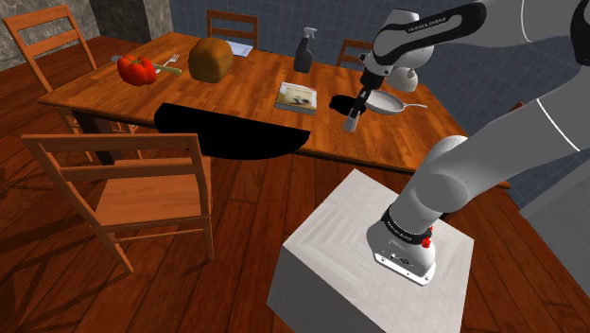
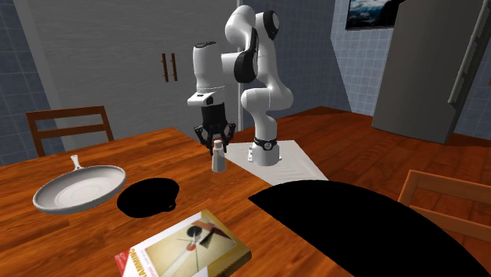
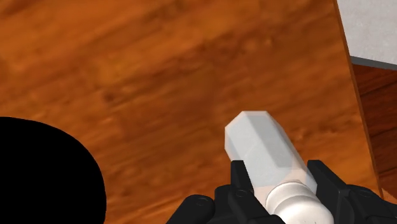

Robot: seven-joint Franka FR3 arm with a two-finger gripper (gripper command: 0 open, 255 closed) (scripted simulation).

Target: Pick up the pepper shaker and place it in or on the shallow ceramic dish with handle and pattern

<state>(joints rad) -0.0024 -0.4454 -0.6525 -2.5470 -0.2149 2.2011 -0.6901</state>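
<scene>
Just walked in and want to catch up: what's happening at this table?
The white arm has its black gripper shut on the pale pepper shaker, clasping it near the cap, close to the wooden table edge by the stand. Whether the shaker is off the table is unclear. The shallow grey dish with a handle lies empty further along, beyond a black patch, so the placing is not yet done.

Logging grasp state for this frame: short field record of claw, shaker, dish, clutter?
claw: shut on shaker, clasping it near the cap
shaker: white, upright; lifted or not, cannot tell
dish: white, handled, empty, apart from shaker
clutter: book, bread loaf, spray bottle
</scene>
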